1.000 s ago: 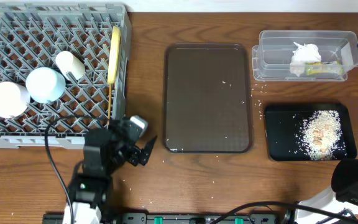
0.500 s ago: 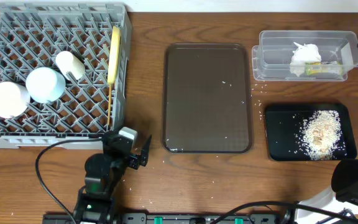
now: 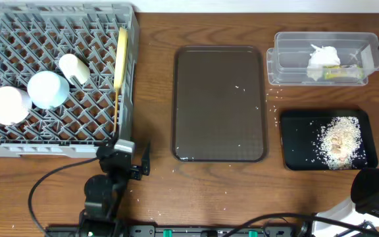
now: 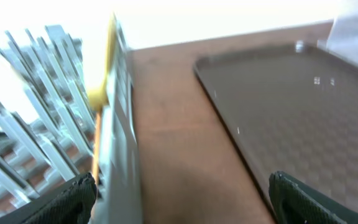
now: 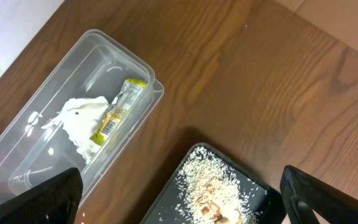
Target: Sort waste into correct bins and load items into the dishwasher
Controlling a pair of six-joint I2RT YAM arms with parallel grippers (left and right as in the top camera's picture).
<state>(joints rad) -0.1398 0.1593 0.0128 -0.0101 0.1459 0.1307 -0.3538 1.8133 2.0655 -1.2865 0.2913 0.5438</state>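
The grey dish rack (image 3: 18, 135) fills the left side. It holds a white cup-like bowl (image 3: 6, 105), a light blue bowl (image 3: 48, 89), a cream cup (image 3: 74, 68), the pale yellow plate (image 3: 121, 56) standing on edge, and wooden chopsticks (image 3: 116, 108) by its right wall. The clear tub (image 3: 281, 66) holds the tissue (image 3: 323, 58) and the wrapper (image 3: 341, 74). Rice scraps (image 3: 337, 139) lie in the black tray (image 3: 295, 148). My left gripper (image 3: 133, 164) is open and empty at the rack's front right corner. My right gripper (image 5: 182, 199) is open and empty above the black tray (image 5: 166, 202).
The large brown serving tray (image 3: 220, 104) lies in the middle with a few rice grains on it. Loose grains dot the wood near the tub and the front edge. The right arm's dark body (image 3: 377, 191) sits at the front right corner.
My left arm has drawn back toward the front edge and turned to face along the rack's right side. Nothing else has moved.
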